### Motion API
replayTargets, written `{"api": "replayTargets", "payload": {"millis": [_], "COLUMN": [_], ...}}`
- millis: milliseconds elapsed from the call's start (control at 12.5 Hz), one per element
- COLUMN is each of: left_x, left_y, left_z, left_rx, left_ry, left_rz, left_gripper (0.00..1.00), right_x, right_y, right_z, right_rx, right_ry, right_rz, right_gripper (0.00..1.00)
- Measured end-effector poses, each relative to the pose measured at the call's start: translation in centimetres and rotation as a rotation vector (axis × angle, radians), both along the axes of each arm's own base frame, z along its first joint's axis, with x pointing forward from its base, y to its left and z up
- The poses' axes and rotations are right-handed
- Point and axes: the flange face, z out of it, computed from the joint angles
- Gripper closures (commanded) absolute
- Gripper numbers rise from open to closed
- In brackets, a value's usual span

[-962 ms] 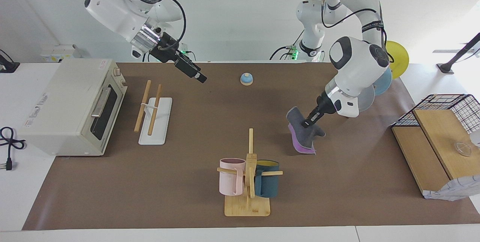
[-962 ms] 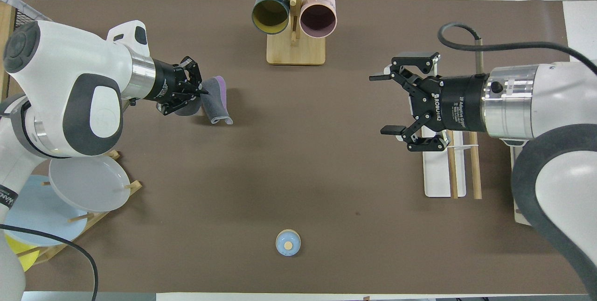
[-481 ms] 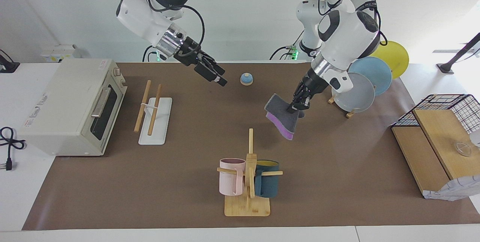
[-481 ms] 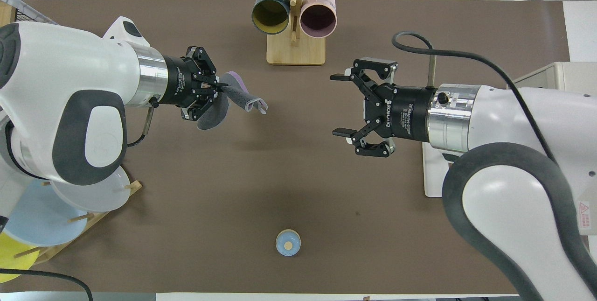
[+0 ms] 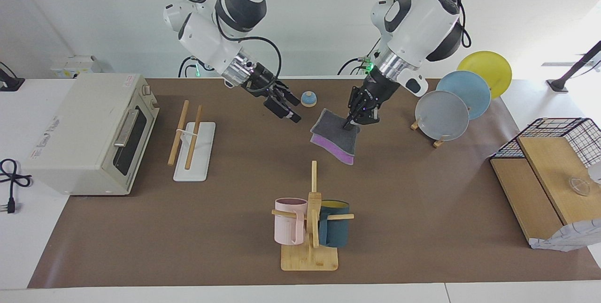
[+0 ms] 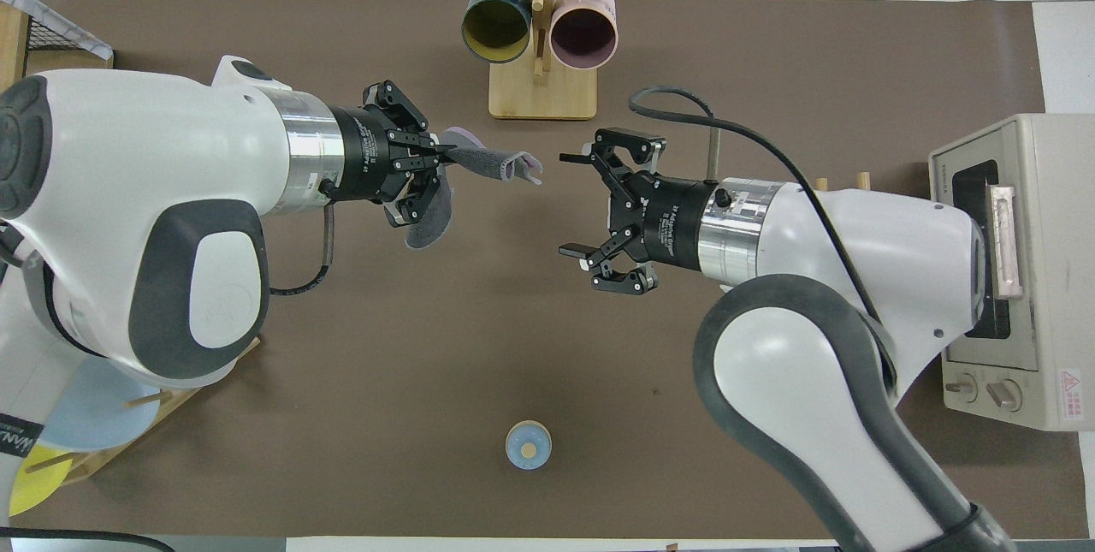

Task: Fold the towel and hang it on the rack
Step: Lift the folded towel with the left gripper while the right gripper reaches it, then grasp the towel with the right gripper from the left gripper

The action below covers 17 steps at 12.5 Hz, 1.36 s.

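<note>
The left arm reaches in from its end of the counter, forearm slanting down, and its pincer (image 5: 350,122) pinches one edge of the folded towel (image 5: 334,136), which hangs in the air above the middle of the counter, grey face up with a purple edge showing. The right arm stretches toward it, its pincer (image 5: 287,108) spread wide and apart from the cloth. The rack (image 5: 191,142) stands near the right arm's end, beside the toaster oven (image 5: 89,131).

Bright, even light; soft shadows on counter (image 5: 422,228). Window glare at one edge. Both views sharp.
</note>
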Motion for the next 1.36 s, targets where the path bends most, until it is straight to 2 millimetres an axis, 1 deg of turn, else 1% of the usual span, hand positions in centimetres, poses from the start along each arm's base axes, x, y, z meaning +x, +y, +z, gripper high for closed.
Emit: {"api": "replayTargets", "payload": {"millis": [80,240,401,481,641,721,882,1042,1122,1202,1282,1363], "left_x": [-0.3,-0.9,-1.3,-1.6,-1.8,-1.8,-1.9,-2.0,-2.1,-2.1,-2.1,-2.1], "left_y": [-0.7,-1.6,-2.5,-3.0,-3.3,-3.2,-3.2,-3.1,-3.1,-3.1,-3.1,-3.1], "left_z": [-0.1,-0.4,-0.6,-0.7,-0.8,-0.7,-0.8,-0.9,-0.9,-1.0,-1.0,-1.0], "left_rx": [-0.008,-0.015,-0.026,-0.029,-0.030,-0.030,-0.029,-0.027,-0.026,-0.025,-0.025,-0.025], "left_ry": [0.012,0.025,0.025,0.026,0.029,0.028,0.030,0.031,0.031,0.031,0.031,0.031], "left_rz": [0.018,0.036,0.053,0.054,0.055,0.056,0.057,0.057,0.057,0.057,0.057,0.057], "left_gripper": [1.00,1.00,1.00,1.00,1.00,1.00,1.00,1.00,1.00,1.00,1.00,1.00], "right_x": [0.1,1.1,1.7,1.6,1.3,1.6,2.5,2.9,2.9,3.0,3.0,3.0], "right_y": [0.7,1.0,1.0,1.5,3.4,3.8,3.6,3.8,3.9,4.0,4.1,4.2], "right_z": [-0.5,-1.1,-1.1,-1.0,-0.6,-0.6,-0.8,-0.7,-0.8,-1.1,-1.4,-1.6], "right_rx": [-0.006,-0.008,-0.011,-0.012,-0.013,-0.011,-0.008,-0.005,-0.005,-0.007,-0.009,-0.012], "right_ry": [-0.003,-0.006,-0.020,-0.031,-0.060,-0.064,-0.065,-0.069,-0.068,-0.064,-0.060,-0.060], "right_rz": [-0.005,-0.016,-0.037,-0.038,-0.042,-0.045,-0.055,-0.057,-0.054,-0.053,-0.052,-0.049], "right_gripper": [0.00,0.00,0.00,0.00,0.00,0.00,0.00,0.00,0.11,0.44,0.57,0.57]}}
